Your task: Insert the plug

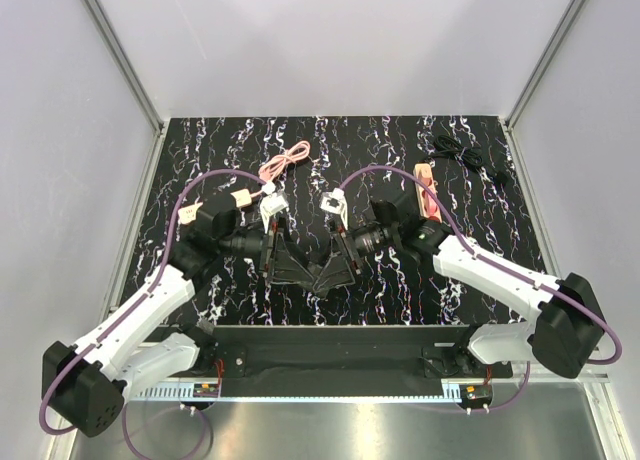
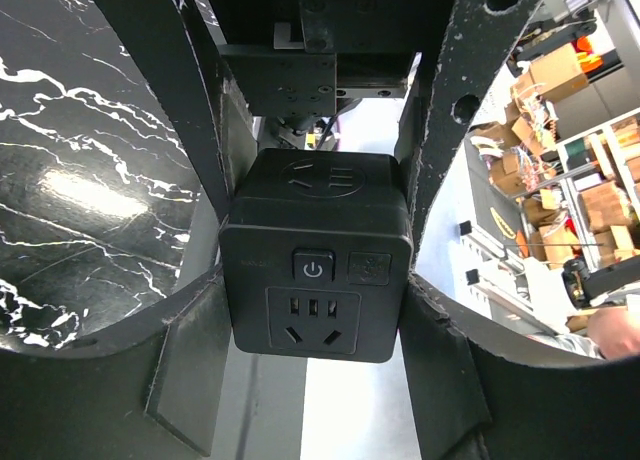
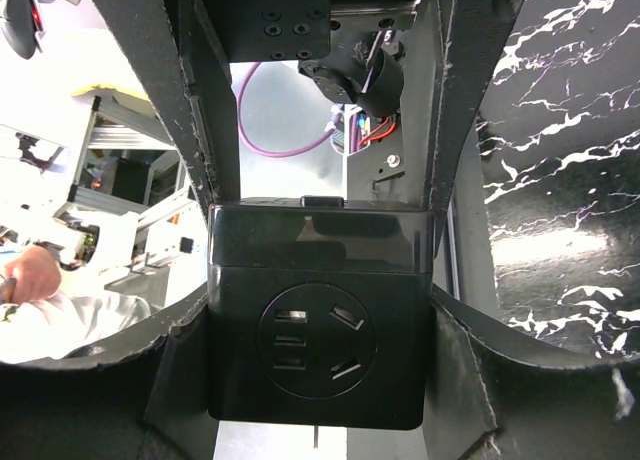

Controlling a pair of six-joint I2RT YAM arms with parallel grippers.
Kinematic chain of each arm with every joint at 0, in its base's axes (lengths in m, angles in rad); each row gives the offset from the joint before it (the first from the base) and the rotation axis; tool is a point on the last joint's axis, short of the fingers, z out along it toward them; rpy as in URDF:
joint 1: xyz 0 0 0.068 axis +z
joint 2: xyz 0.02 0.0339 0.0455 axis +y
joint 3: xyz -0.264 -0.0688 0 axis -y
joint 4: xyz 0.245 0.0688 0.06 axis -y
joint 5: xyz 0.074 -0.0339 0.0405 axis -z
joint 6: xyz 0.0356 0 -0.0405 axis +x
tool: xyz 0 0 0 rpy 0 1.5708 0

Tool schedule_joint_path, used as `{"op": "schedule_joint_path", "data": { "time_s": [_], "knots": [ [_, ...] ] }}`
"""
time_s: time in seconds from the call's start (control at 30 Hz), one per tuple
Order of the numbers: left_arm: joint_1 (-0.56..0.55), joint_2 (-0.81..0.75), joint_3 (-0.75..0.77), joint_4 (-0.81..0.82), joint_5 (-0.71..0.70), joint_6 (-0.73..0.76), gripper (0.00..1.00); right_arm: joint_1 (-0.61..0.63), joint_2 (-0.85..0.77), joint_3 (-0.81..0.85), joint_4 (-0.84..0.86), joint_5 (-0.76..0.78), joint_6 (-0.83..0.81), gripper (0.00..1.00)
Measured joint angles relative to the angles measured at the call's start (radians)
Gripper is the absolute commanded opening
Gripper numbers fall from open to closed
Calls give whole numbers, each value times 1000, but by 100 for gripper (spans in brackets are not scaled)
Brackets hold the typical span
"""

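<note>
Now left fingers (image 2: 185, 130) and right fingers (image 3: 460, 80) both clamp one black socket cube (image 2: 315, 270) from opposite sides, mid-desk (image 1: 400, 140). Plug (image 1: 240, 197) lies loose, far right of cube.

Over the middle of the table (image 1: 350, 140) a socket cube (image 2: 315, 270) sits between the left gripper (image 1: 297, 270) and right gripper (image 1: 330, 270); behind it lie a coiled cable (image 1: 285, 163) to the left and a strip (image 1: 428, 190) to the right
</note>
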Motion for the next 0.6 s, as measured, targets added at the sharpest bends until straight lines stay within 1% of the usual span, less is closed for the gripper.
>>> {"op": "schedule_joint_path", "data": {
  "time_s": [0.07,0.1,0.23,0.4,0.47,0.6],
  "knots": [
    [0,1,-5,15,2,-22,0,-2,0,0,-2,-3,7,60],
    [-1,1,-5,18,3,-27,0,-2,-2,0,-3,-3,10,69],
    [-10,1,-5,32,-2,-33,0,-2,-16,0,-6,13,7,80],
    [-20,0,-5,4,-19,3,0,-8,-60,-4,-30,53,7,84],
    [-22,0,-4,0,-21,15,0,-15,-79,-8,-35,65,7,84],
    [-24,2,-3,-18,-25,28,0,-47,-121,-25,-44,74,8,80]
  ]
}}
